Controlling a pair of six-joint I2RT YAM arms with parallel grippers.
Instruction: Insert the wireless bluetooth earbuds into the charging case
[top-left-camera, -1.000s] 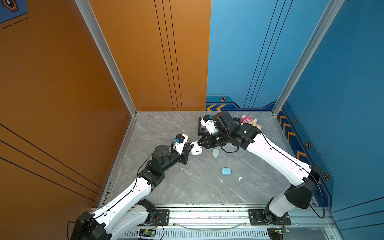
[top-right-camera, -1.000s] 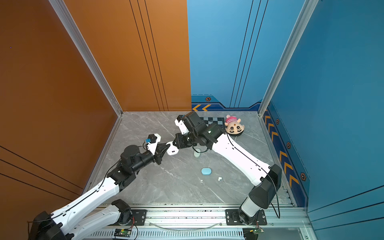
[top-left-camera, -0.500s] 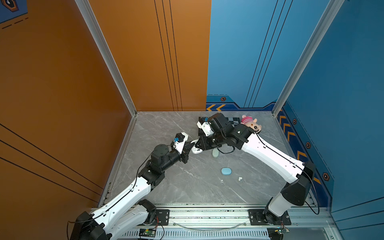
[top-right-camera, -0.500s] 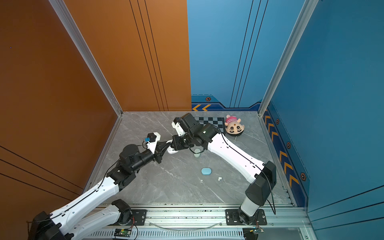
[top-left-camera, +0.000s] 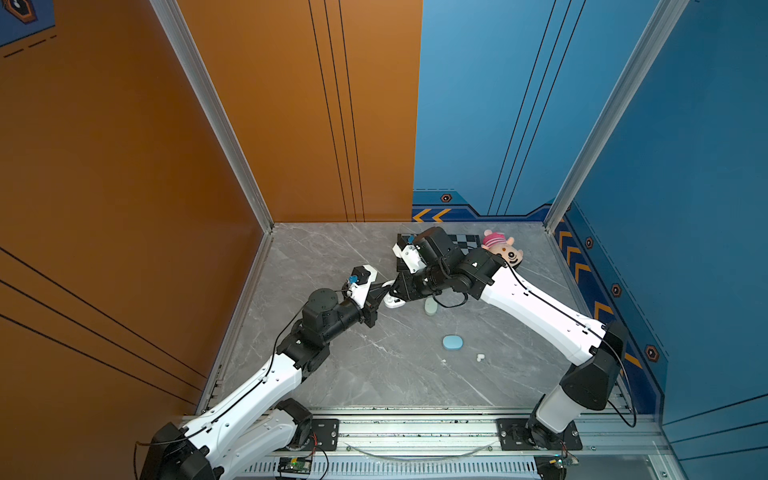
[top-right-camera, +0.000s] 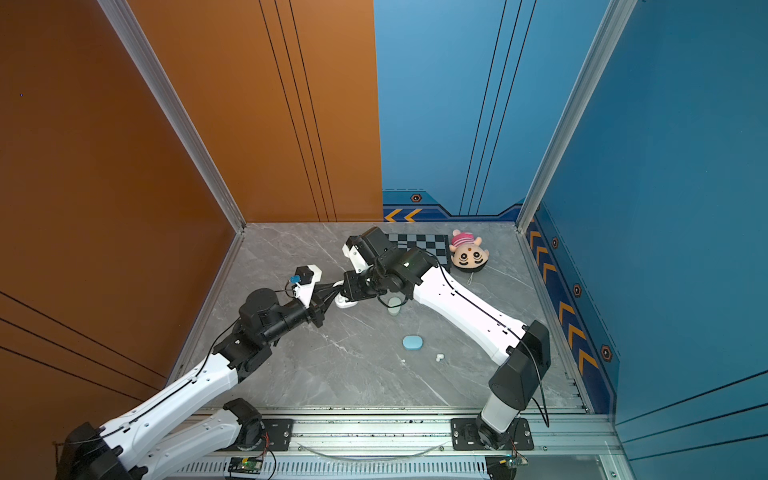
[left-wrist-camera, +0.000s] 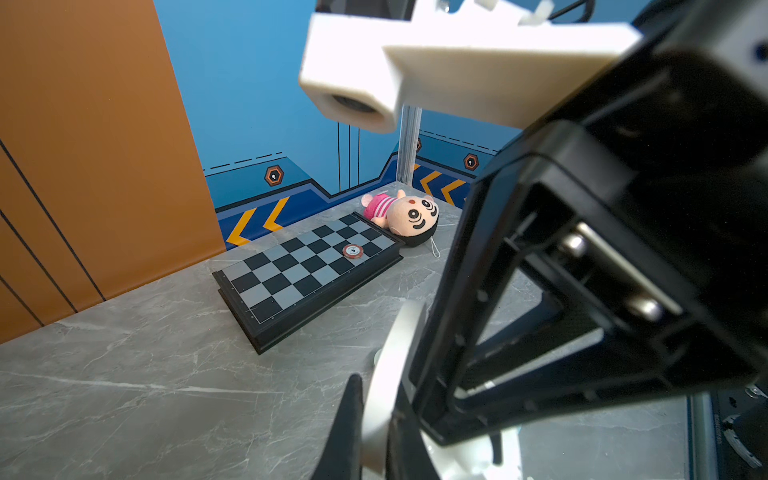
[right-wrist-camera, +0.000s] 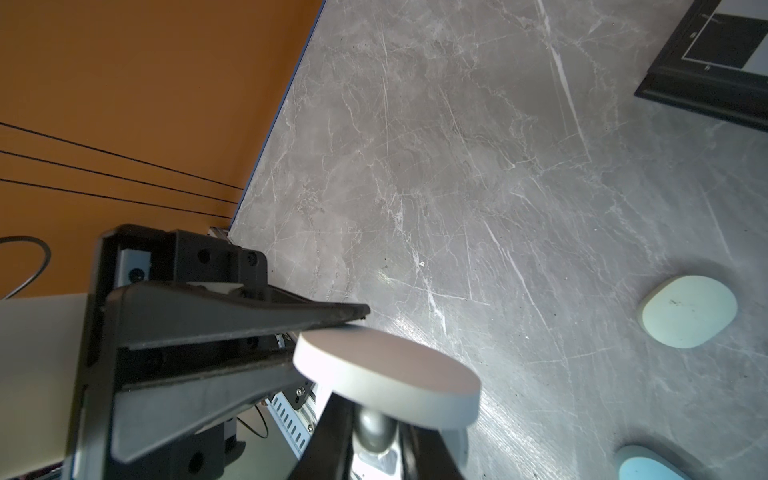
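Observation:
A white charging case (top-left-camera: 393, 301) (top-right-camera: 345, 301) is held open well above the table. My left gripper (top-left-camera: 384, 288) (top-right-camera: 336, 286) (left-wrist-camera: 376, 432) is shut on its raised lid (left-wrist-camera: 395, 353) (right-wrist-camera: 386, 374). My right gripper (top-left-camera: 397, 296) (top-right-camera: 347, 293) (right-wrist-camera: 374, 442) reaches in from the right, right over the case's open base, below the lid. It is opening around a small grey-white earbud (right-wrist-camera: 372, 430) that fills the gap between its black fingers. Another white earbud (top-left-camera: 480, 357) (top-right-camera: 439, 356) lies loose on the table near the front right.
A pale green case (top-left-camera: 431, 308) (top-right-camera: 393, 307) (right-wrist-camera: 688, 309) lies shut just right of the grippers, and a blue case (top-left-camera: 452, 342) (top-right-camera: 412, 342) nearer the front. A chessboard (top-right-camera: 419, 245) (left-wrist-camera: 307, 270) and a plush toy (top-left-camera: 503, 249) (top-right-camera: 469, 255) sit at the back.
My right gripper has moved slightly left and down over the open white case. The left gripper has kept its hold on the lid.

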